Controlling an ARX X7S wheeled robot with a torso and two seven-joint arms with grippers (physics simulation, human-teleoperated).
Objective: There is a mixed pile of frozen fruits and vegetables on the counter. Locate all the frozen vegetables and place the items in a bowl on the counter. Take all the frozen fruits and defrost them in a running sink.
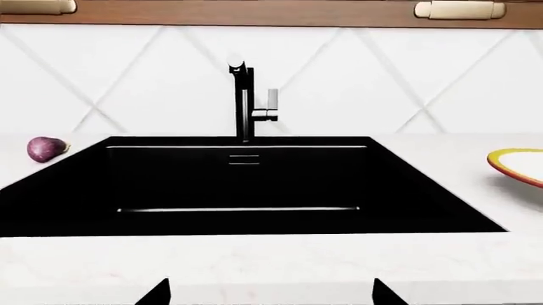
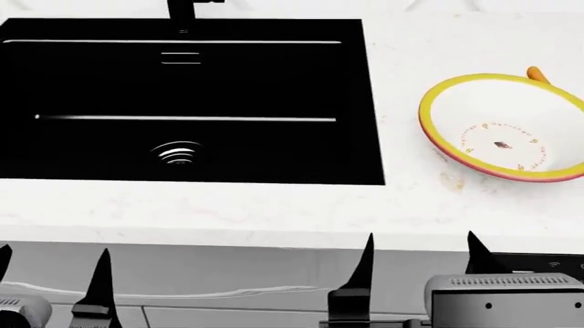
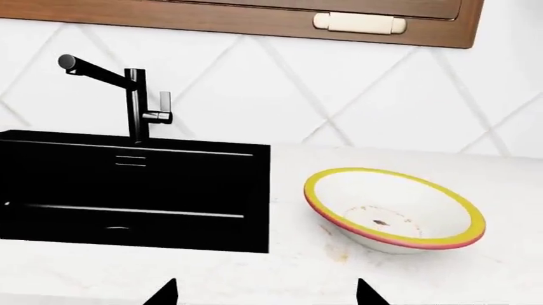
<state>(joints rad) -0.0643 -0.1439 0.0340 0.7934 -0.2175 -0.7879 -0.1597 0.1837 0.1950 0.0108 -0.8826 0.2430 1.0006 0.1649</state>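
A white, faintly veined stone counter (image 2: 273,212) runs beneath a backsplash of white tiles set on the diagonal, with brown wooden cabinets (image 3: 238,16) and cream handles above.

Nearest, at the counter's front edge, both arms hang short of the worktop. The left gripper (image 2: 50,280) shows two black fingertips spread well apart in front of the sink, with nothing between them. The right gripper (image 2: 422,263) also stands wide, its dark fingertips apart and empty, just off the front edge in front of the bowl.

Past the front strip of counter lies the black rectangular sink basin (image 2: 182,102), sunk into the worktop, with a round drain (image 2: 178,154) in its floor. To the basin's right, toward the right end of the counter, rests a shallow white bowl with a yellow rim and red outer band (image 2: 505,126), tilted slightly; it holds no items, only small printed marks on its floor. Just behind the bowl's far rim an orange tip of a vegetable, perhaps a carrot (image 2: 537,74), peeks out.

At the back edge, a black faucet with a silver lever (image 1: 246,101) stands behind the basin. On the counter at the basin's far left corner sits a small purple, rounded fruit (image 1: 46,149), apart from the sink edge.
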